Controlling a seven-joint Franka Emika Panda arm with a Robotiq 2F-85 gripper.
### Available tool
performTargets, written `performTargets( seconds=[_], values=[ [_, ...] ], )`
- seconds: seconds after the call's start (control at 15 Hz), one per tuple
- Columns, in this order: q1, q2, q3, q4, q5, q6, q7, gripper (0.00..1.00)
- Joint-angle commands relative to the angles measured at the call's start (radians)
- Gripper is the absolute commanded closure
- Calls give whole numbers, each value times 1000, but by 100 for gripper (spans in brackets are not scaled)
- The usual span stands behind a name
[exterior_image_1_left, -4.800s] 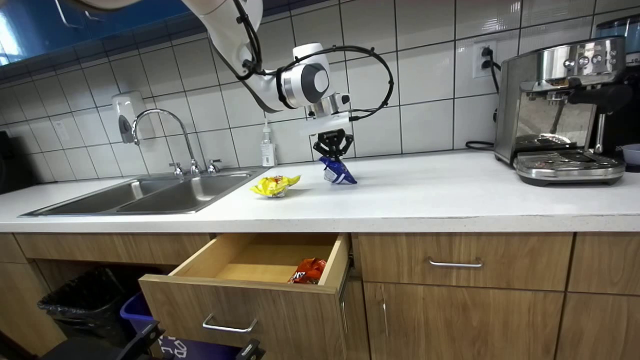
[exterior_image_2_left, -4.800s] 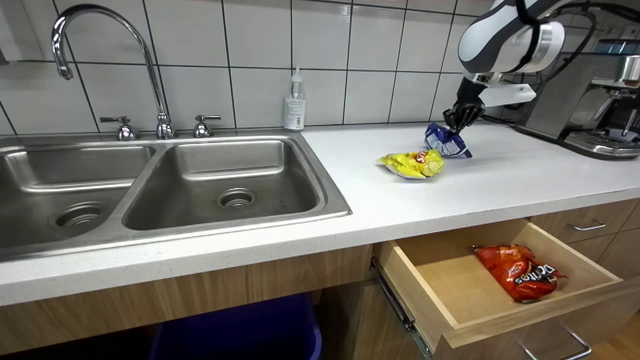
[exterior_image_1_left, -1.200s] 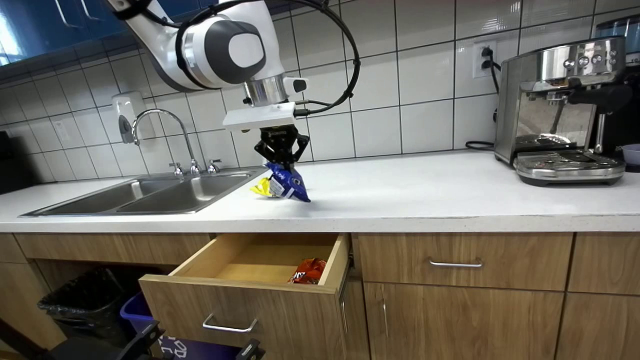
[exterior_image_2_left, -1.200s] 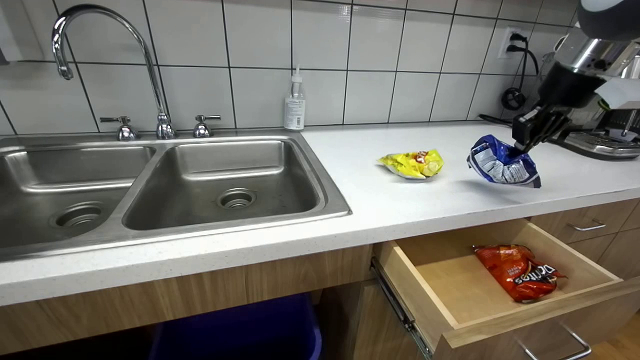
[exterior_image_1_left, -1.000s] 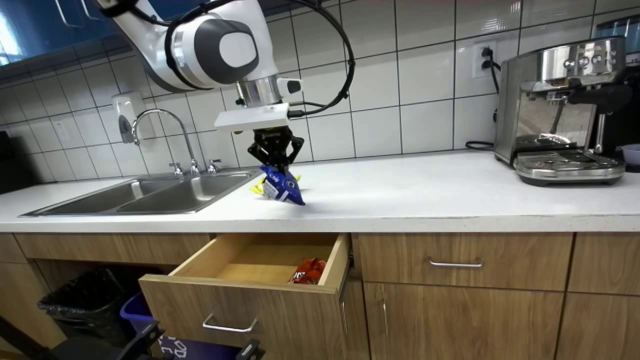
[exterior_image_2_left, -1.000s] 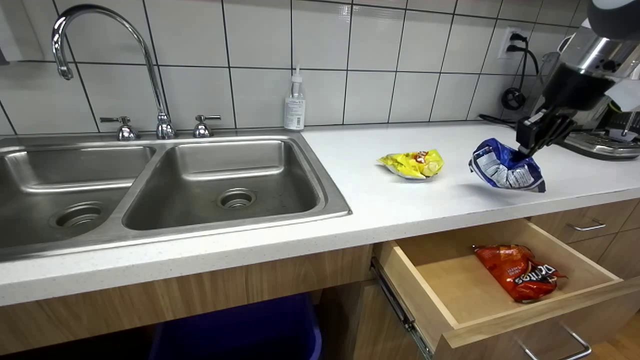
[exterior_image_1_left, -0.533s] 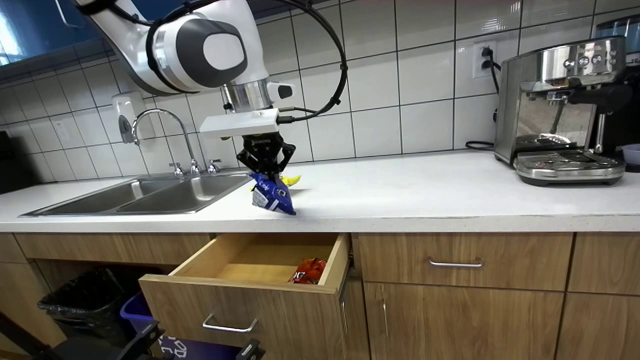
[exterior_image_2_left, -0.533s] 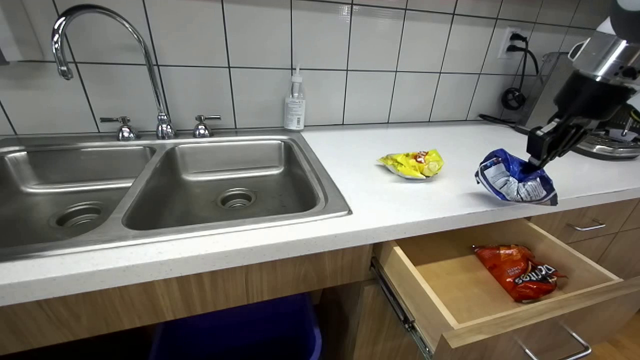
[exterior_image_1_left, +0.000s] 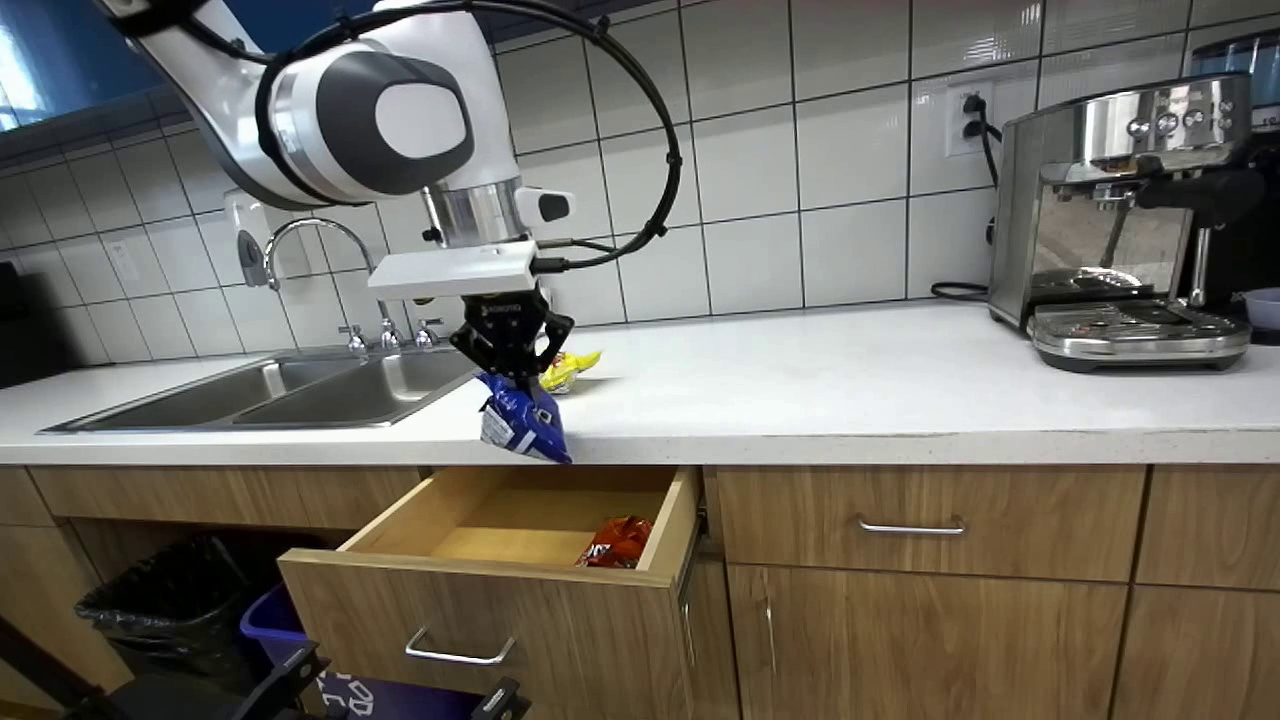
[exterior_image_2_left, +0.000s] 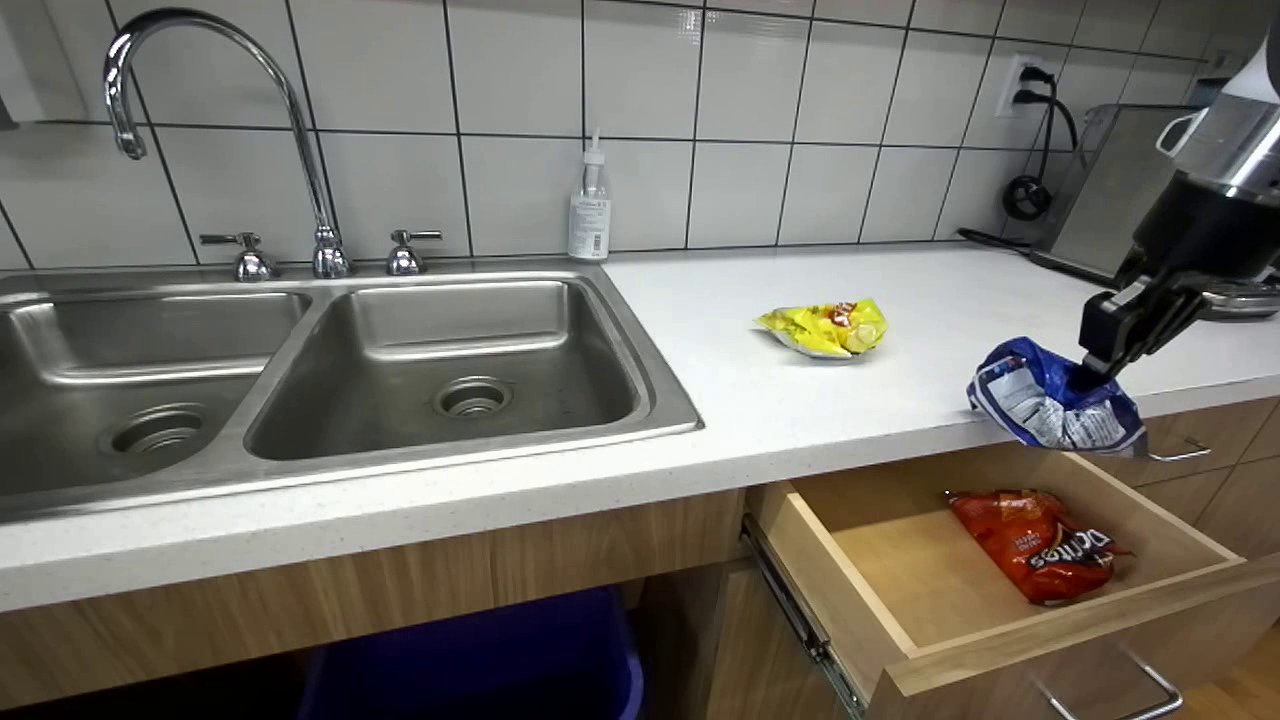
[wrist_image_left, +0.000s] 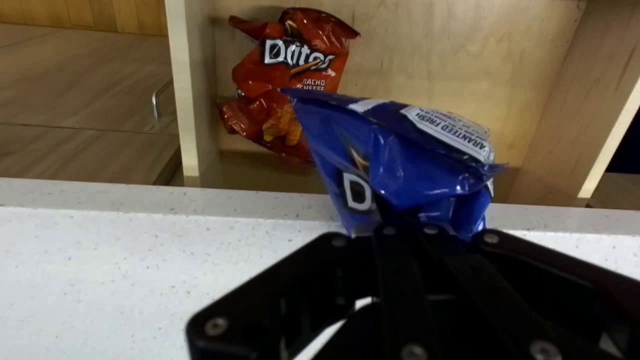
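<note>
My gripper (exterior_image_1_left: 527, 384) is shut on the top of a crumpled blue chip bag (exterior_image_1_left: 525, 425), which hangs tilted from the fingers. The bag (exterior_image_2_left: 1060, 400) is at the counter's front edge, above the back of the open drawer (exterior_image_2_left: 870, 590). In the wrist view the blue bag (wrist_image_left: 410, 155) sits in the fingers (wrist_image_left: 407, 222), over the drawer and part of the red bag. A red Doritos bag (wrist_image_left: 287, 85) lies in the drawer, also visible in both exterior views (exterior_image_1_left: 617, 543) (exterior_image_2_left: 1040, 545). A yellow chip bag (exterior_image_2_left: 828, 328) lies on the counter, partly hidden behind the gripper in an exterior view (exterior_image_1_left: 568, 370).
A double steel sink (exterior_image_2_left: 650, 400) with a faucet (exterior_image_2_left: 300, 130) is set in the counter. A pump bottle (exterior_image_2_left: 590, 215) stands by the wall. An espresso machine (exterior_image_1_left: 1110, 220) stands at the far end. Bins (exterior_image_1_left: 180, 600) stand under the counter beside the drawer.
The arm has carried the blue bag from the back of the counter past the yellow bag to the counter's front edge. The grip on it stays shut. Drawer, red bag and yellow bag have not moved.
</note>
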Motion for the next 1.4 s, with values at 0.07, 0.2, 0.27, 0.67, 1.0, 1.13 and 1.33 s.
performTargets(
  seconds=[0.07, 0.2, 0.27, 0.67, 1.0, 1.13, 1.33],
  values=[
    [11, -18, -16, -46, -38, 6, 8, 100],
    [8, -4, -13, -54, -55, 14, 15, 100],
    [7, 3, -13, -56, -63, 16, 19, 100],
    [-4, 89, -6, -36, -125, 61, 65, 100],
    [-9, 174, 0, -10, -180, 119, 133, 100],
    [-9, 204, 0, -1, -209, 133, 161, 100],
    [-8, 241, -4, 15, -241, 143, 193, 100]
  ],
)
